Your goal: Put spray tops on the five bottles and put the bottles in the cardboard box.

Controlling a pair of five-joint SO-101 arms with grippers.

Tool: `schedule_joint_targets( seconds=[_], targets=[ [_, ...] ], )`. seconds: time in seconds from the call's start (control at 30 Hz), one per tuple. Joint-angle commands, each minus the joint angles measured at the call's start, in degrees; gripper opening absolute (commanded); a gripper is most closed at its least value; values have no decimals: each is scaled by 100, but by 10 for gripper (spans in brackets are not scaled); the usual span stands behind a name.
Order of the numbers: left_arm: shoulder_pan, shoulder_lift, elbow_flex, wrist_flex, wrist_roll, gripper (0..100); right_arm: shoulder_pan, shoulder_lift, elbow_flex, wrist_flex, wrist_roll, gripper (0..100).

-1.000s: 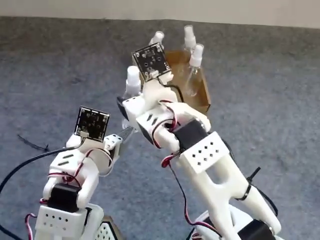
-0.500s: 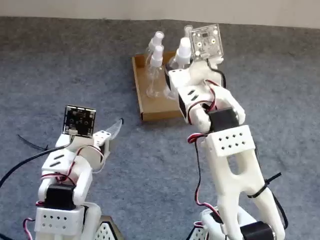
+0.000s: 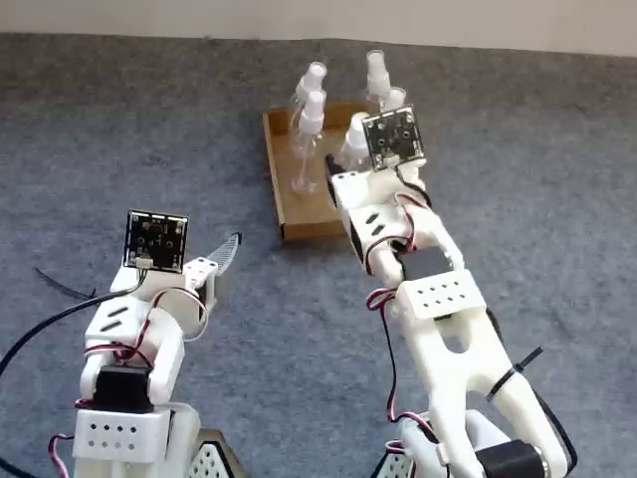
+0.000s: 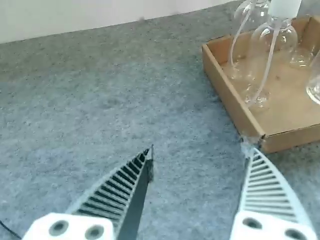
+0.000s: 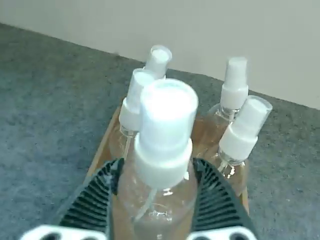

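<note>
Right gripper (image 5: 157,175) clamps a clear bottle (image 5: 159,195) by its body, its ribbed fingers (image 5: 95,200) pressed to either side and a white spray top (image 5: 165,130) fitted above. Seen from the high view, the bottle stands upright over the near part of the cardboard box (image 3: 274,184); its base is probably still above the box floor, though the arm hides that. Four other capped bottles (image 5: 234,85) stand upright inside the box, two along each side. Left gripper (image 4: 199,152) hangs low over the grey carpet (image 4: 75,90), near the box's front corner, jaws spread wide and holding nothing
</note>
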Motion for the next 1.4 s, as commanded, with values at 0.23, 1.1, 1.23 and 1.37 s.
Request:
schedule_joint_targets(
  seconds=[0.23, 1.1, 1.23, 1.37],
  targets=[
    [-40, -22, -40, -149, -35, 263, 75, 303, -92, -391, 70, 4],
    [-40, -48, -40, -141, -26, 263, 40, 1279, -180, -523, 70, 15],
    [-40, -57, -48, -141, -26, 263, 40, 1279, -145, -505, 70, 122],
    [-40, -66, -48, -141, -26, 263, 40, 1279, -145, -505, 70, 173]
  ],
)
